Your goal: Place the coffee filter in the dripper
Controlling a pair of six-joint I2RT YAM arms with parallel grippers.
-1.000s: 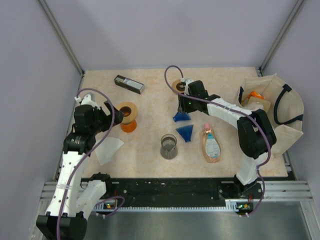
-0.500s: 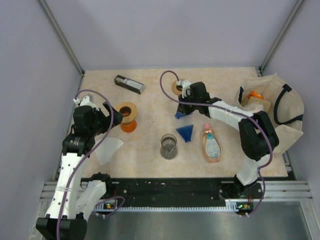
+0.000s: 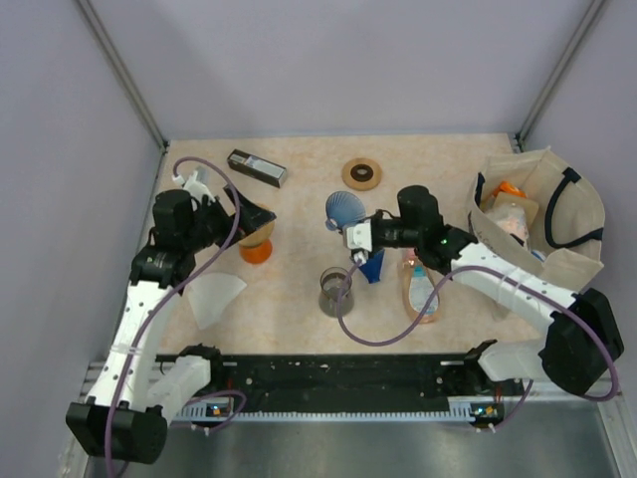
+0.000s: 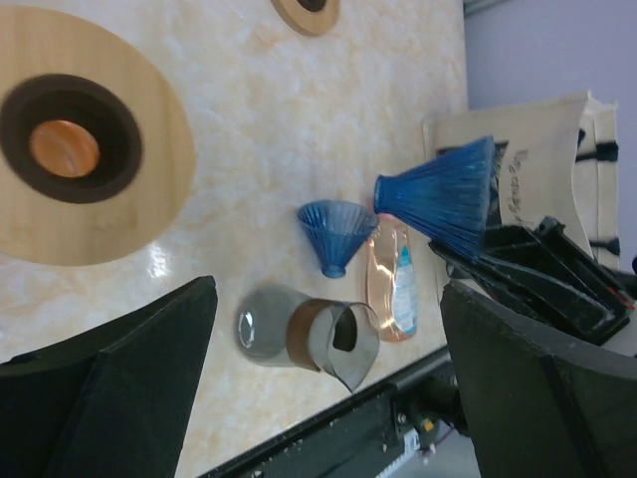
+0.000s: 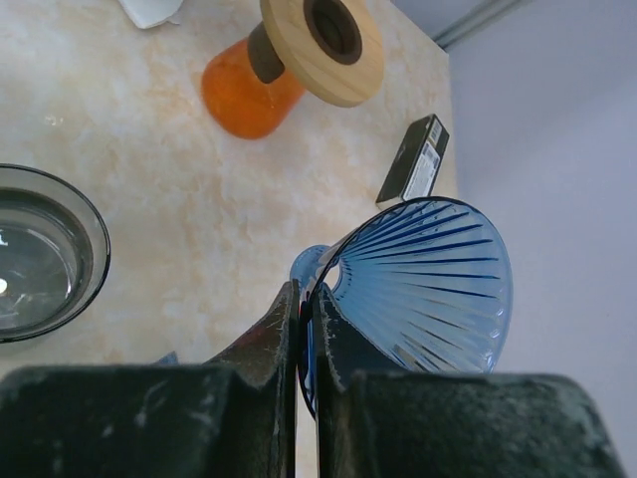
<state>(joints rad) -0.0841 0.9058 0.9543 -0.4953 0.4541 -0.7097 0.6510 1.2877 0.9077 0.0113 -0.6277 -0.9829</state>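
The white paper coffee filter (image 3: 217,296) lies flat on the table at the left, apart from both grippers; its corner (image 5: 149,10) shows at the top of the right wrist view. My right gripper (image 3: 350,231) (image 5: 307,294) is shut on the rim of a blue ribbed dripper (image 3: 343,209) (image 5: 428,289) (image 4: 443,194), held tilted above the table's middle. My left gripper (image 3: 249,214) (image 4: 328,299) stands wide open with nothing between its fingers, over an orange cone with a wooden collar (image 3: 256,242) (image 4: 75,149) (image 5: 289,60).
A second blue cone (image 3: 370,264) (image 4: 333,231) and a glass carafe (image 3: 336,292) (image 4: 299,334) (image 5: 40,254) sit under the right arm. A pouch bottle (image 3: 423,289), a wooden disc (image 3: 361,174), a black box (image 3: 257,167) and a tote bag (image 3: 542,219) surround them.
My right gripper shut on the blue ribbed dripper, lifted it off the table and swung towards the near middle. The left gripper shifted slightly farther back, over the orange cone.
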